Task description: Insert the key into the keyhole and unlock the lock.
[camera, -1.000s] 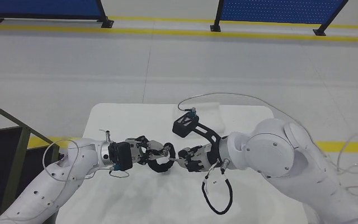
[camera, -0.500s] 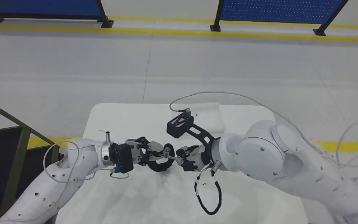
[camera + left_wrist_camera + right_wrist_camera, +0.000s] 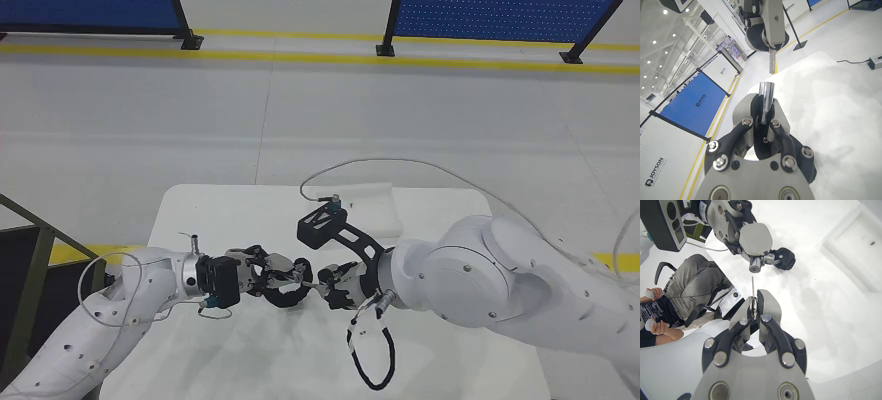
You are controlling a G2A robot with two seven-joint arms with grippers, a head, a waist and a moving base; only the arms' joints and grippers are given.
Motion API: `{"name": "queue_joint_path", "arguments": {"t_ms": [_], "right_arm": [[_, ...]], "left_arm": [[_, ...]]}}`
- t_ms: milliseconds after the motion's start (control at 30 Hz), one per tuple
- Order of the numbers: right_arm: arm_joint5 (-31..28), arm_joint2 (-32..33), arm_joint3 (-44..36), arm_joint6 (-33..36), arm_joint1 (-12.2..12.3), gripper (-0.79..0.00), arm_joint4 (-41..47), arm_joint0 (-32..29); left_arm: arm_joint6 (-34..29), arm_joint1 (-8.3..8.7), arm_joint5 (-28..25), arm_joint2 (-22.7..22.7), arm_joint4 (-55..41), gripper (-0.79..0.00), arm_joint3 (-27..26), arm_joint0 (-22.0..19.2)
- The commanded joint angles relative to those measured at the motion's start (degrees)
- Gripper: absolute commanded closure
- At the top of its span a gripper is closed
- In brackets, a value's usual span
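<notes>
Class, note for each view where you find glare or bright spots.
Left wrist view: ceiling lamps burn as white spots, and the lock carries bright streaks. Right wrist view: the key reads as a thin pale line. Top view: the table shows no glare.

Mirror-glossy metal lock (image 3: pixel 766 98), duller brushed metal key (image 3: pixel 772 62), smooth matt table (image 3: pixel 829 113).

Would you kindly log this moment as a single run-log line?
left end effector: shut on shiny metal cylinder lock | right end effector: shut on flat silver key | key tip short of keyhole, not inserted
</notes>
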Motion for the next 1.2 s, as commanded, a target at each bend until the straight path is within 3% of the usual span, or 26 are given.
{"name": "queue_joint_path", "arguments": {"t_ms": [0,533,1167], "right_arm": [[0.62,-1.06,0.01,-0.60,0.23,0.000,0.71,1.18],[4.78,-8.01,0.25,-4.77,1.24,0.000,5.93,8.36],[6.45,-10.57,0.27,-6.45,1.22,0.000,8.06,10.62]], "left_arm": [[0.00,-0.14,-0.25,-0.03,0.08,0.000,-0.06,-0.02],[0.07,-1.04,-2.64,-0.51,1.08,0.000,-0.44,-0.08],[0.44,-1.94,-3.30,-1.45,1.29,0.000,0.33,0.41]]}}
